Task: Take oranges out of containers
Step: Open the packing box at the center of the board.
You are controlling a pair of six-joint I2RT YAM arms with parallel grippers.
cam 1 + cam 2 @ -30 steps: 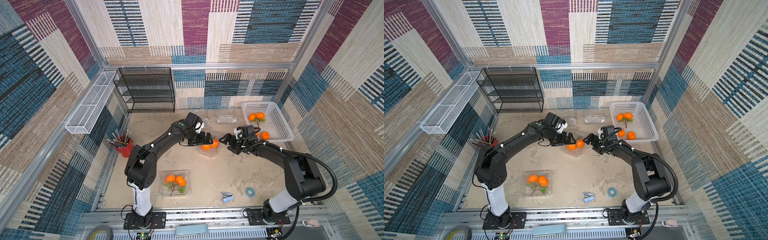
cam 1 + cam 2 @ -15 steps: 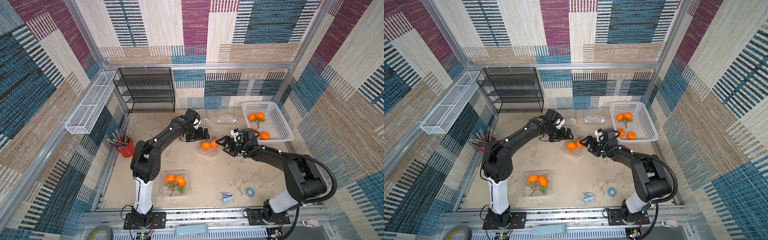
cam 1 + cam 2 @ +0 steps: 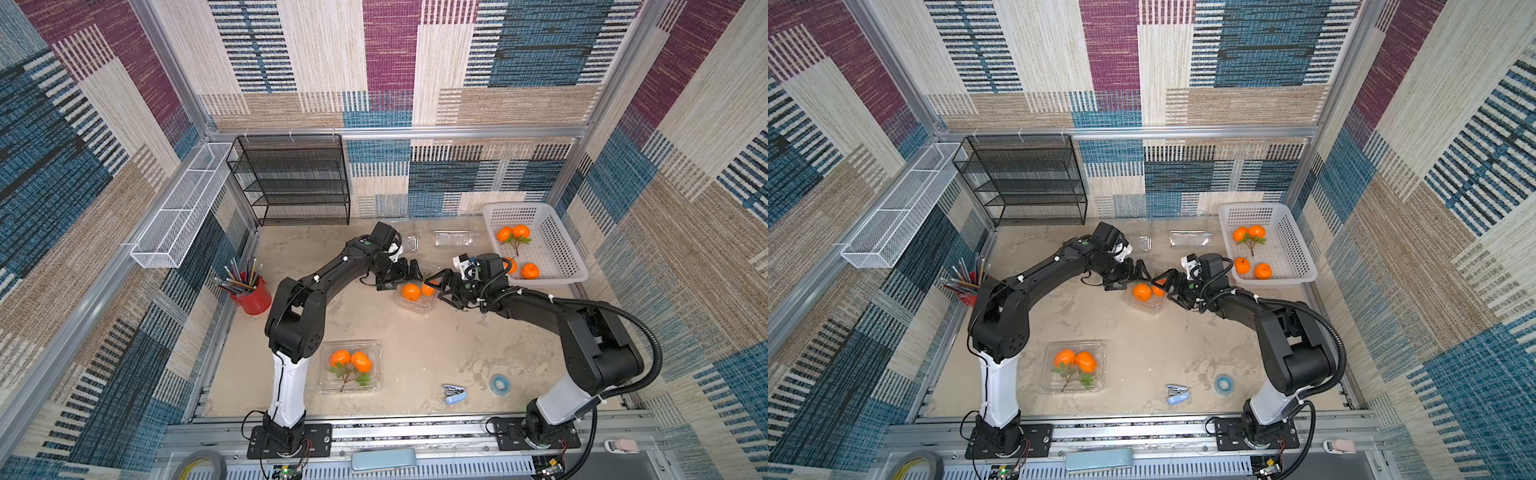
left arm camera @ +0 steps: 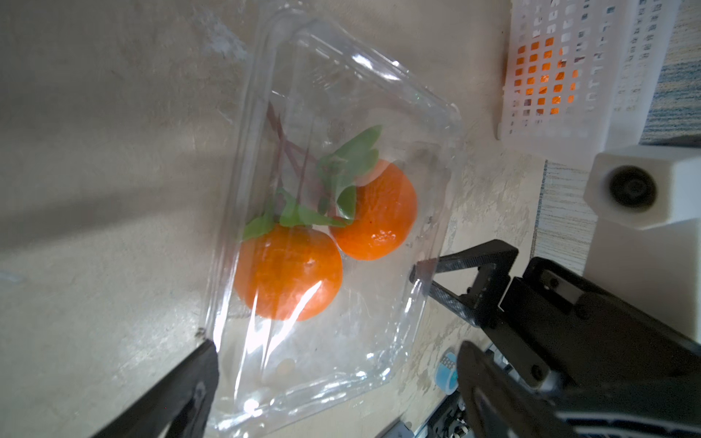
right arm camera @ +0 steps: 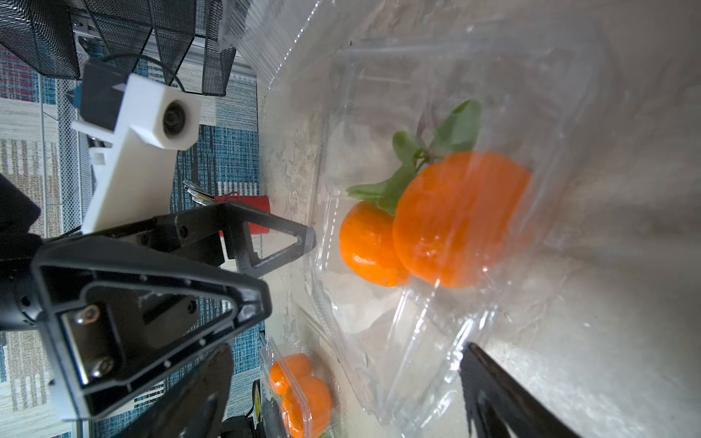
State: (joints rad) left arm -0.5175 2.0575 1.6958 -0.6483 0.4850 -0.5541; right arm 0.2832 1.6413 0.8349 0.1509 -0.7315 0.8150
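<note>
**Two sets of fingers meet at a box of oranges**

A clear plastic box [image 3: 415, 306] sits in the middle of the tabletop [image 3: 436, 345]. Two oranges [image 3: 411, 292] lie inside it, joined by a stem with green leaves. You can see them through the plastic.

The left fingers [image 3: 414, 269] are spread wide on one side of this box and hold nothing. In the left wrist view, one left finger tip [image 4: 206, 352] is right at a corner of the box.

The right fingers [image 3: 436, 279] are spread wide too, on the other side of the box, and they are empty. One right finger tip [image 4: 421, 271] is right at the rim of the box.

A second clear box [image 3: 370, 384] sits near the front, close to the left arm. It has a pair of oranges [image 3: 351, 360] in it too.

An empty clear box [image 3: 455, 239] lies at the back.

The white basket [image 3: 559, 249] stands at the back, beside the right arm. Four oranges [image 3: 513, 232] lie in it.
</note>
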